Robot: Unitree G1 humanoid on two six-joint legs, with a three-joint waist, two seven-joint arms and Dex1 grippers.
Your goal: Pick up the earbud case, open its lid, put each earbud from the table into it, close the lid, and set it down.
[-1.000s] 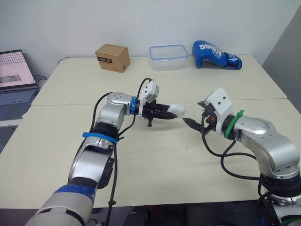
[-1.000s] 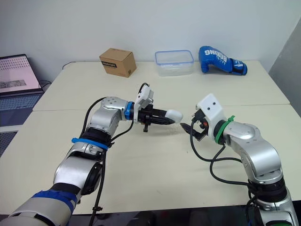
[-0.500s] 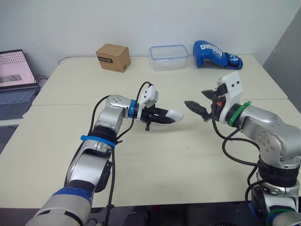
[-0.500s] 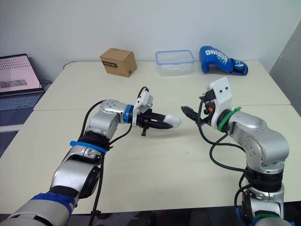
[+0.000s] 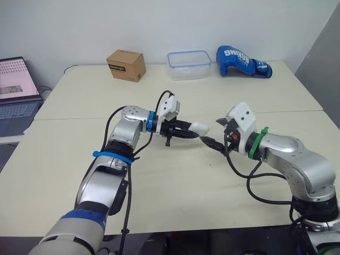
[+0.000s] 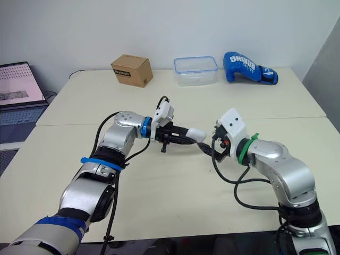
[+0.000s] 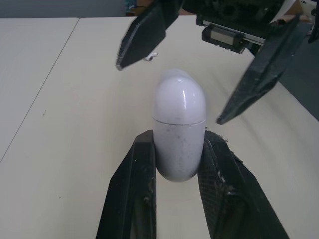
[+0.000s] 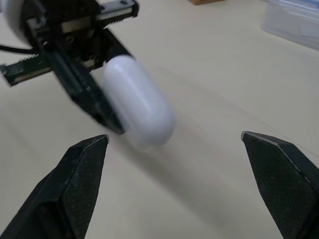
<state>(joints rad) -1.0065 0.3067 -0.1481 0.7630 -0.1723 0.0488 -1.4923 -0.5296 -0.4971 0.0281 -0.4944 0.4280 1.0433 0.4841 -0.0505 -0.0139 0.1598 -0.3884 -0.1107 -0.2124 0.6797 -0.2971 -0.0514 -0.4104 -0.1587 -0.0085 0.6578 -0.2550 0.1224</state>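
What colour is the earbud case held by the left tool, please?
The earbud case is glossy white, best seen in the left wrist view.

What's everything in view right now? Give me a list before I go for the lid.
case: 1, white, lid shut, held above the table
box: 1, brown cardboard, far side of the table, left
container: 1, clear with a blue-rimmed lid, far side, middle
glove: 1, blue boxing glove, far side, right of the container
laptop: 1, open, beyond the table's left edge
table: 1, cream
left gripper: black fingers shut on the case's lower half
right gripper: black fingers open, facing the case's lid end, one on each side, no contact seen
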